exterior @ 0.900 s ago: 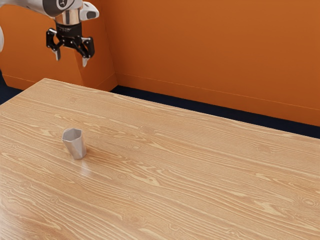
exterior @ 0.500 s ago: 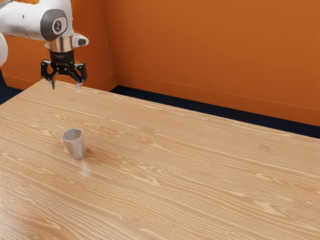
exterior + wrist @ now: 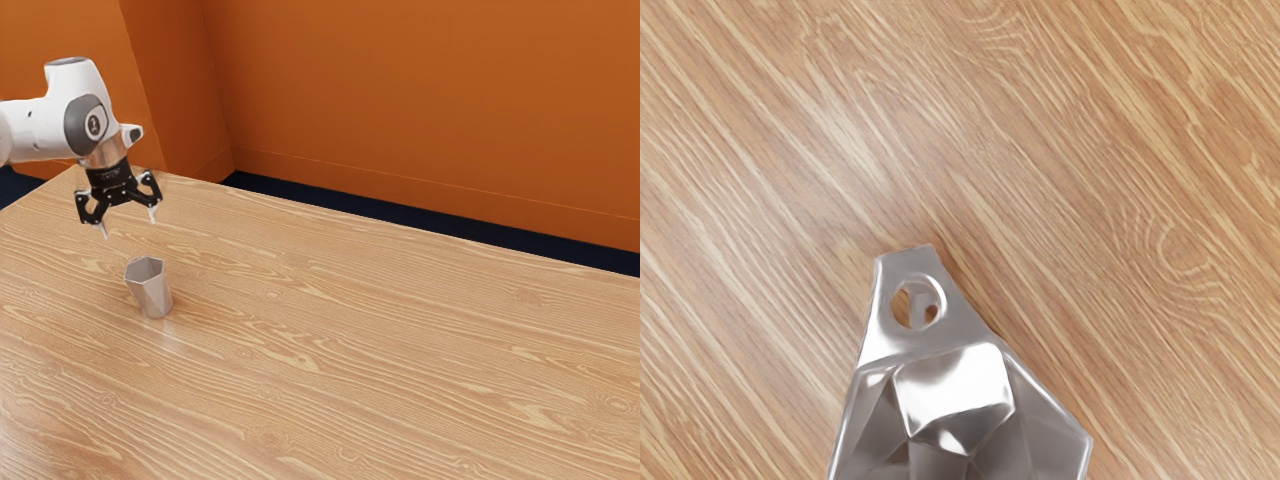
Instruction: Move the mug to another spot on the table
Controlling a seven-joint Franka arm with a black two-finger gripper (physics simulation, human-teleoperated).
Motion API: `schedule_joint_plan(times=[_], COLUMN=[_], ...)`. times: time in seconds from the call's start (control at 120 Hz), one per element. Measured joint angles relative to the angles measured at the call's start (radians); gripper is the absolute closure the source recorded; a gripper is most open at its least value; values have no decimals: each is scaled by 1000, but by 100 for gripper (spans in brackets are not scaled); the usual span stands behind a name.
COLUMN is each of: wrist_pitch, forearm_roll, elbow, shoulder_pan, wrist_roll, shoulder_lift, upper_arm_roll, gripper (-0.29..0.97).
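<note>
A small silver faceted mug [image 3: 149,286] stands upright on the wooden table [image 3: 400,330], toward the exterior view's left. My black gripper [image 3: 127,221] hangs open in the air just above and slightly behind the mug, fingers pointing down, nothing between them. In the wrist view the mug [image 3: 950,400] lies right under my hand, seen from above, with its flat handle tab and round hole [image 3: 912,300] sticking out over the wood.
Orange walls [image 3: 420,90] rise behind the table, with a dark floor strip [image 3: 430,222] along the far edge. The wooden tabletop stretches wide toward the exterior view's right and front.
My arm has come down and toward the exterior view's left, from high above the table's far corner to just over the mug. The gripper stayed open. The mug has not moved.
</note>
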Motion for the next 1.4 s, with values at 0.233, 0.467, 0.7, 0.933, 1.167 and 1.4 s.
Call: schedule_joint_plan(times=[0.233,0.467,0.7,0.933,1.167,1.4], wrist_pitch=[117,171,202,217,220,215], forearm_roll=[-78,-112,-109,-89,-58,-48], elbow=[-56,-58,-57,-57,-55,-55], shoulder_pan=[18,42,52,52,51,47], wrist_roll=[-122,-203,-255,-278,-278,-270], shoulder_lift=[48,111,150,156,156,155], upper_arm_roll=[3,3,-6,-7,-10,-14], gripper=[2,9,20,31,40,47])
